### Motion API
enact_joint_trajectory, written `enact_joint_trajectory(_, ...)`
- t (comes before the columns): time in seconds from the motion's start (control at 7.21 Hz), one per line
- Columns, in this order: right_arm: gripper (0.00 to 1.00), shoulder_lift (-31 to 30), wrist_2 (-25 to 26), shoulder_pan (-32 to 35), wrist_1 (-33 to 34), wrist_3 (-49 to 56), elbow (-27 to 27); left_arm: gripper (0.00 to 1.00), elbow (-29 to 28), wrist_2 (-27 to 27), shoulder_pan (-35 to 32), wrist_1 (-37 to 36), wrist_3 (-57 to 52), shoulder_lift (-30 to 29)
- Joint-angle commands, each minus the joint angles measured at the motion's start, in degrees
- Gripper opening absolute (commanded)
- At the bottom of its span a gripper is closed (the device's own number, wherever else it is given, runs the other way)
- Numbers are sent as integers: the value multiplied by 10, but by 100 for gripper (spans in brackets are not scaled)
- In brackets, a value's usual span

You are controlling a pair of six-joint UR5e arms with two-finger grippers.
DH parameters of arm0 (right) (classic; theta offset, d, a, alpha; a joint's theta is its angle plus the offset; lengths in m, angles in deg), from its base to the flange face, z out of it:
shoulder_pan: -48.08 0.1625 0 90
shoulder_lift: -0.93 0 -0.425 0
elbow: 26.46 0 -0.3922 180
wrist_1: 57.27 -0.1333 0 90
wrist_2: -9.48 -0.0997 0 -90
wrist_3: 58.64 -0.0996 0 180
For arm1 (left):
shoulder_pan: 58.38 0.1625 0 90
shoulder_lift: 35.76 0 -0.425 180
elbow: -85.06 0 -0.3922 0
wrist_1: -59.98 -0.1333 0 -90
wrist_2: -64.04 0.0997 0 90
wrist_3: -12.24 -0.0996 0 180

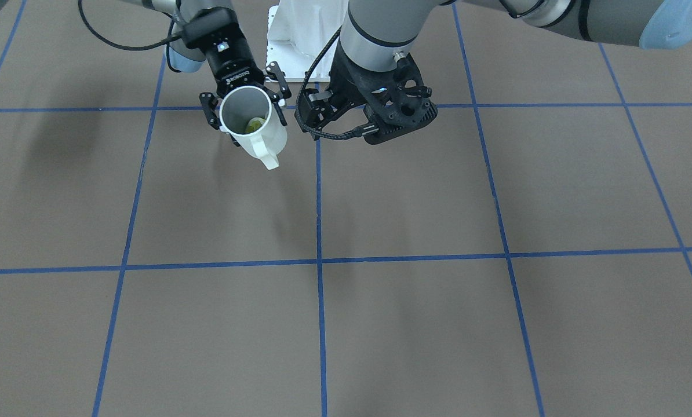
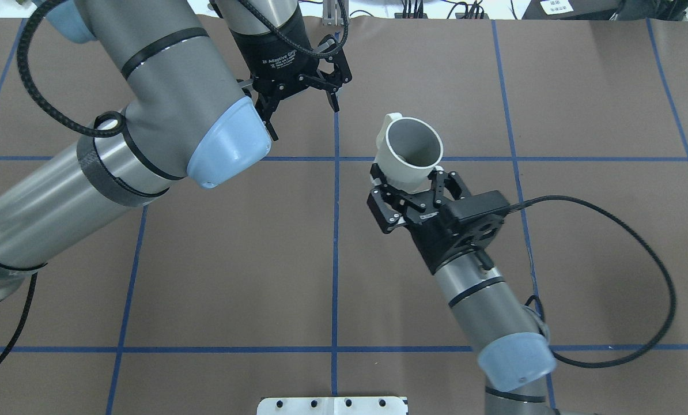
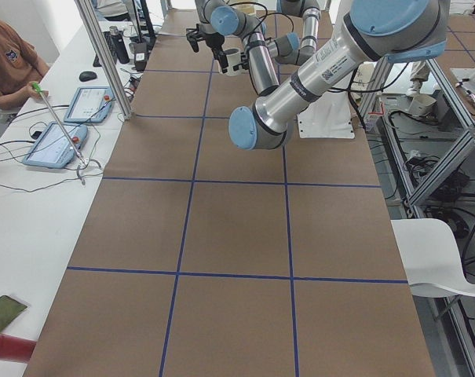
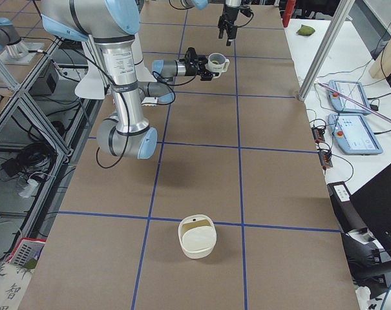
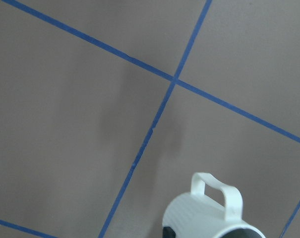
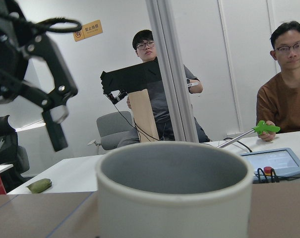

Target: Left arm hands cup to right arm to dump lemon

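My right gripper (image 2: 410, 177) is shut on the white cup (image 2: 411, 151), with one finger on each side of its lower body. It holds the cup in the air, mouth tilted, handle pointing away from the robot. Yellow-green lemon slices (image 1: 255, 124) lie inside the cup (image 1: 250, 121). My left gripper (image 2: 305, 122) is open and empty, apart from the cup, further from the robot and to the cup's left. The left wrist view shows the cup's handle (image 5: 216, 191) at the bottom. The right wrist view shows the cup's rim (image 6: 174, 171) up close and the left gripper's fingers (image 6: 53, 129).
A white basket-like container with a handle (image 4: 196, 237) stands on the brown table near the robot's right end. The white base plate (image 1: 299, 40) sits between the arms. Operators and tablets (image 4: 353, 132) are at the side table.
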Motion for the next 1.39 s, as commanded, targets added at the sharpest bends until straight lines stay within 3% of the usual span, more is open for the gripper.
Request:
enact_joint_trajectory(0.0, 49, -89, 19, 14, -60, -6, 61, 100, -1, 5, 3, 1, 0, 8)
enact_joint_trajectory(0.14, 50, -123, 44, 13, -138, -6, 56, 100, -1, 12, 5, 2, 0, 8)
enact_joint_trajectory(0.28, 49, -202, 44, 13, -229, -6, 56, 100, -2, 12, 5, 3, -1, 14)
enact_joint_trajectory(0.42, 48, -241, 45, 13, -316, -15, 48, 100, -3, 12, 6, 4, -7, 18)
enact_joint_trajectory(0.56, 43, -258, 52, 13, -370, -95, 29, 100, -5, 12, 6, 8, -8, 20)
enact_joint_trajectory(0.69, 42, -300, 52, 13, -377, -138, 14, 100, -6, 21, 6, 10, -13, 20)
enact_joint_trajectory(0.83, 42, -327, 52, 14, -423, -139, -4, 100, -6, 23, 5, 9, -14, 20)
enact_joint_trajectory(1.11, 42, -392, 47, 16, -543, -139, -97, 100, -6, 24, 3, 9, -15, 20)
enact_joint_trajectory(1.25, 42, -394, 48, 16, -584, -156, -141, 100, -6, 24, 3, 9, -15, 20)
